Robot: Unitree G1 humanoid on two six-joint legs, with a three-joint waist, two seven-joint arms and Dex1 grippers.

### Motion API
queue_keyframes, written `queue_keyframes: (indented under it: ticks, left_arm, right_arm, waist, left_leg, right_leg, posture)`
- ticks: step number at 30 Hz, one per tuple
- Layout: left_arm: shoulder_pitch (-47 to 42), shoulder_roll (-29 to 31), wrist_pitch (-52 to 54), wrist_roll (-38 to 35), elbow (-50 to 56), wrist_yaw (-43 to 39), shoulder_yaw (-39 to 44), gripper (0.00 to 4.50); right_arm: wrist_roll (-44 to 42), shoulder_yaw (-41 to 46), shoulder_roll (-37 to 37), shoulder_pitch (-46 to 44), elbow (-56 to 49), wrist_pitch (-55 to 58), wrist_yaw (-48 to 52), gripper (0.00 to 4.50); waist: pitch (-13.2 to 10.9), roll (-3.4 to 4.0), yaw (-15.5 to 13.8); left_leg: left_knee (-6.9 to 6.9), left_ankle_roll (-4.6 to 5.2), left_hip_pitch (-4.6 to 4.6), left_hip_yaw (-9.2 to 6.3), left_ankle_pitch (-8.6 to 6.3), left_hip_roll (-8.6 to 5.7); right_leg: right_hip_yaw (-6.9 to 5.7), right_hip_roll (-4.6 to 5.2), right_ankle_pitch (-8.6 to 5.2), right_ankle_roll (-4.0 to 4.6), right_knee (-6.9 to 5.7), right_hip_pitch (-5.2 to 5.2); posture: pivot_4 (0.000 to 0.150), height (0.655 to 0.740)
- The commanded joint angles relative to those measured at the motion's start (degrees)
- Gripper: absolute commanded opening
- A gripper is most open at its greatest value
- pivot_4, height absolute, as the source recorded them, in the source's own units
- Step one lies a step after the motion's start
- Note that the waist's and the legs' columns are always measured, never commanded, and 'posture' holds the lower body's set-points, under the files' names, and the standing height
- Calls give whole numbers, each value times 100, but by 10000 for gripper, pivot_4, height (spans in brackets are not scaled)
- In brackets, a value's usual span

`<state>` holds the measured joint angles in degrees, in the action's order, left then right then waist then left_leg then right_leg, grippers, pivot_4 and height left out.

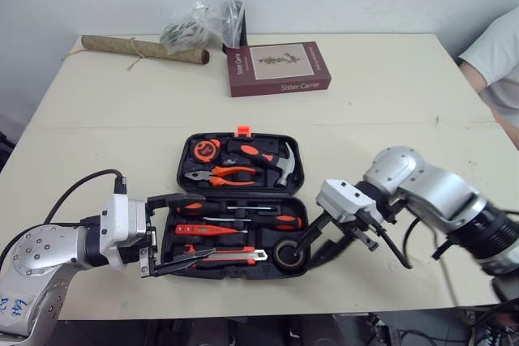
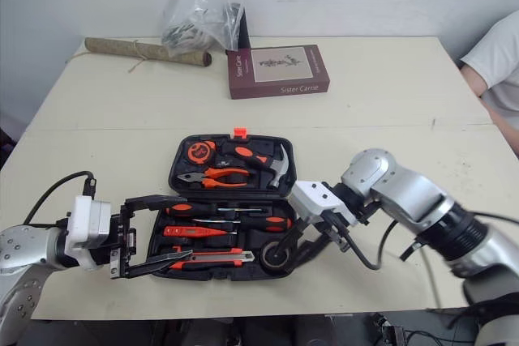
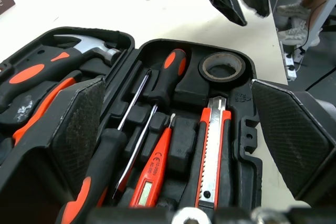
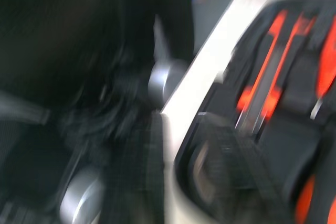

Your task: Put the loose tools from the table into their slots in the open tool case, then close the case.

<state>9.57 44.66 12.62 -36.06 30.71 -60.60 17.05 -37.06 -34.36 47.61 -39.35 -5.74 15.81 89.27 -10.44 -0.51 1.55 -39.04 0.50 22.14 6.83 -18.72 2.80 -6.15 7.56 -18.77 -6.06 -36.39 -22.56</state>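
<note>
The black tool case [image 1: 182, 169] lies open in the middle of the table. Its far half holds a hammer [image 1: 284, 164], pliers [image 1: 223, 174] and a tape measure [image 1: 206, 150]. Its near half holds screwdrivers [image 1: 268, 220], an orange tester [image 1: 207, 230] and a utility knife [image 3: 211, 150]. A black tape roll [image 1: 289, 254] sits in the near right corner slot. My left gripper [image 1: 182, 231] is open, its fingers straddling the near half's left end. My right gripper [image 1: 315, 247] is nearly closed with nothing between its fingers, hovering right beside the tape roll.
A maroon book [image 1: 278, 68], a clear plastic bag [image 1: 207, 18] and a brown roll [image 1: 144, 49] lie along the far side of the table. A person's arm in a white sleeve [image 1: 499, 54] is at the right edge.
</note>
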Motion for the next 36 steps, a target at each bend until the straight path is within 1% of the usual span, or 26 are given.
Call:
queue_keyframes:
  ticks: [1, 5, 8, 10, 11, 14, 15, 17, 19, 20, 21, 22, 23, 24, 25, 26, 28, 30, 31, 33, 34, 36]
  left_arm:
    - [-45, 60, 4, -66, 74, -24, 75, 45000]
    - [-62, 111, 20, -78, 11, -78, 137, 45000]
    - [51, 170, 28, -58, -51, -128, 280, 45000]
    - [116, 189, 54, -66, -78, -131, 359, 45000]
    - [150, 196, 56, -63, -102, -144, 393, 45000]
    - [262, 218, 76, -11, -165, -156, 473, 45000]
    - [294, 201, 48, 31, -194, -127, 503, 45000]
    - [335, 149, 27, 100, -286, 24, 633, 45000]
    - [377, 161, -2, 329, -476, 216, 773, 45000]
    - [344, 146, -340, 825, -764, 482, 859, 45000]
    - [315, 133, -597, 1184, -969, 667, 908, 39588]
    - [281, 84, -638, 1356, -1190, 898, 1004, 36543]
    - [232, 31, -661, 1469, -1395, 1102, 1089, 31457]
    - [203, -9, -590, 1453, -1501, 1207, 1128, 26911]
    - [169, -42, -507, 1453, -1587, 1300, 1130, 21346]
    - [115, -65, -448, 1475, -1658, 1378, 1100, 18357]
    - [-40, -89, -202, 1499, -1809, 1510, 882, 9405]
    - [-191, -140, -89, 1556, -1891, 1562, 630, 1233]
    - [-273, -173, 13, 1582, -1924, 1605, 492, 293]
    - [-495, -239, 491, 1596, -1997, 1720, 132, 293]
    - [-556, -248, 717, 1588, -2023, 1752, 12, 293]
    - [-724, -332, 831, 1655, -2103, 1930, -68, 293]
  right_arm:
    - [293, 249, -279, 284, -20, -27, -50, 126]
    - [1317, 106, -603, 642, 386, -992, -25, 126]
    - [1845, 199, -938, 761, 733, -1209, -428, 126]
    - [2353, 158, -948, 814, 1011, -1599, -563, 126]
    - [2462, 135, -893, 847, 1036, -1653, -515, 126]
    - [2427, 203, -810, 961, 891, -1515, -456, 126]
    - [2281, 310, -793, 1011, 762, -1404, -445, 126]
    - [1723, 730, -769, 1134, 444, -1053, -466, 126]
    - [1375, 1168, -781, 1236, 232, -710, -703, 126]
    - [1164, 1504, -795, 1287, 173, -537, -914, 126]
    - [1040, 1735, -813, 1323, 133, -416, -1054, 0]
    - [945, 2047, -800, 1376, 140, -302, -1276, 0]
    - [870, 2365, -760, 1435, 197, -213, -1462, 0]
    - [888, 2591, -687, 1502, 271, -168, -1591, 0]
    - [948, 2778, -598, 1584, 378, -196, -1664, 0]
    - [1046, 2888, -504, 1658, 505, -300, -1662, 0]
    - [1381, 2963, -332, 1804, 850, -717, -1584, 0]
    - [1746, 2916, -352, 1822, 1229, -1137, -1692, 0]
    - [1909, 2889, -456, 1776, 1443, -1271, -1861, 0]
    - [2227, 2776, -725, 1679, 1833, -1577, -2139, 0]
    - [2321, 2752, -825, 1656, 1925, -1621, -2242, 0]
    - [2409, 2682, -989, 1629, 1950, -1601, -2291, 0]
  waist:
    - [0, 0, -13]
    - [3, -6, -7]
    - [3, -4, 9]
    - [3, -4, 41]
    - [3, -4, 43]
    - [6, -7, 27]
    - [6, -9, 14]
    - [7, -9, 2]
    - [6, -9, -12]
    - [4, -5, -11]
    - [4, -5, -10]
    - [4, -4, -9]
    - [4, -5, -9]
    - [4, -5, -8]
    - [4, -5, -8]
    - [4, -5, -7]
    - [4, -5, -16]
    - [4, -6, -15]
    - [4, -6, -9]
    - [5, -7, 9]
    - [5, -7, 25]
    - [5, -6, 30]
  left_leg:
    - [-2, 1, 1, -1, 0, -1]
    - [-4, 3, 0, -3, -1, -3]
    - [-4, 2, 1, -1, 0, -4]
    - [-3, 0, -4, 3, 1, 2]
    - [-3, -2, -9, 3, 2, 5]
    - [3, -9, -26, 1, 5, 12]
    - [4, -9, -31, 1, 5, 11]
    - [4, -9, -33, 1, 4, 10]
    - [4, -6, -31, 0, 2, 8]
    - [4, -6, -27, -1, 1, 5]
    - [4, -5, -25, 0, 1, 2]
    - [4, -5, -21, 0, 1, 3]
    - [6, -5, -20, 0, 0, 5]
    - [9, -6, -19, 0, 0, 5]
    - [14, -5, -18, 0, -1, 5]
    - [15, -5, -16, 0, -1, 5]
    - [17, -4, -11, 1, -4, 5]
    - [16, -2, -8, 2, -5, 1]
    - [15, -1, -8, 5, -4, 0]
    - [13, 0, -9, 7, -1, -4]
    - [11, -1, -10, 10, -1, -3]
    - [12, -4, -10, 14, 1, 1]
  right_leg:
    - [-1, 0, 1, -1, 0, 1]
    - [-2, 1, 1, -3, 2, 5]
    - [-1, -3, 1, -3, -1, 1]
    - [2, -6, 1, -2, -2, 2]
    - [3, -6, 0, 0, -4, 3]
    - [2, -6, -4, 9, -9, 14]
    - [2, -5, -5, 9, -9, 18]
    - [4, -2, -5, 9, -9, 20]
    - [4, 6, -5, 9, -9, 20]
    - [4, 10, -4, 9, -8, 16]
    - [5, 12, -4, 8, -9, 13]
    - [4, 11, -4, 8, -9, 10]
    - [2, 10, -4, 8, -8, 9]
    - [1, 10, -4, 8, -7, 8]
    - [2, 10, -4, 9, -2, 6]
    - [2, 11, -4, 8, -1, 5]
    - [1, 12, -4, 8, 6, 4]
    - [-3, 9, -2, 4, 9, 4]
    - [-1, 6, 0, 1, 9, 4]
    - [0, 1, 1, -1, -1, 3]
    - [3, 0, 1, -1, -6, -1]
    - [9, -2, 1, 0, -16, -5]
  posture:
    - [1500, 7400]
    - [1500, 7400]
    - [1500, 7400]
    - [1500, 7400]
    - [1500, 7400]
    - [1500, 7400]
    - [1500, 7400]
    - [1500, 7400]
    - [1500, 7400]
    - [1500, 7400]
    - [1500, 7400]
    - [1500, 7400]
    - [1500, 7400]
    - [1500, 7400]
    - [1500, 7400]
    - [1500, 7400]
    - [1500, 7400]
    - [1500, 7400]
    - [1500, 7400]
    - [1500, 7400]
    - [1500, 7400]
    - [1500, 7400]
